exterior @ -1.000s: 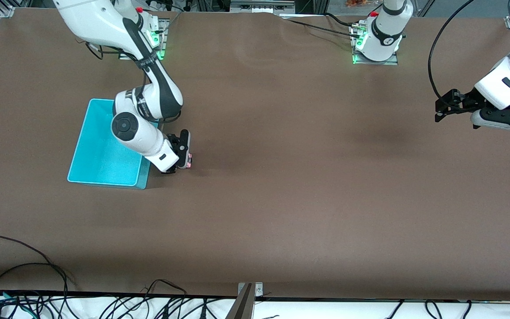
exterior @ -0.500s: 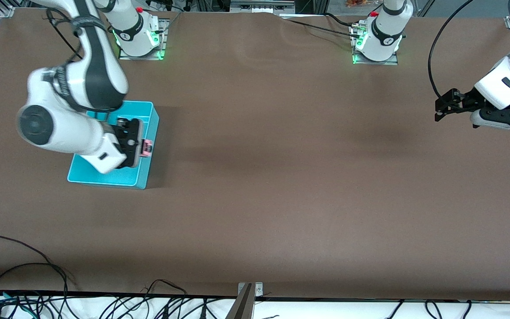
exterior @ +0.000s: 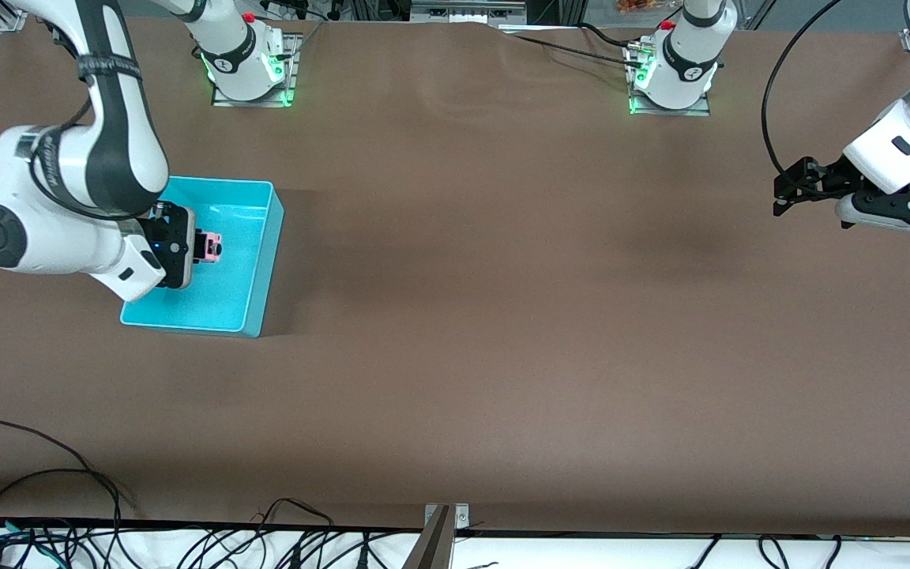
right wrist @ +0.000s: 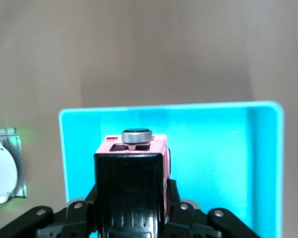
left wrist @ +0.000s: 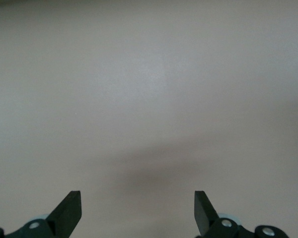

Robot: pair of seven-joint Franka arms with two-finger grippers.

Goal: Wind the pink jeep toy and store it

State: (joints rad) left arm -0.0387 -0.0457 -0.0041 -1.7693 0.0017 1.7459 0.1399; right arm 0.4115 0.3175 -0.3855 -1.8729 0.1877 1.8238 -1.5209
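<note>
Right gripper clamped on pink jeep toy, hanging over turquoise bin. Left gripper spread wide, waiting well apart from bin.

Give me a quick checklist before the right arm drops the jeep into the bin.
1. Right gripper shut on the jeep: ok.
2. Jeep over the bin, inside its rim: ok.
3. Bin floor under the jeep bare in the right wrist view: ok.
4. Jeep low enough for a gentle drop: cannot tell.
5. Left gripper open, waiting at its own end of the table: ok.
</note>
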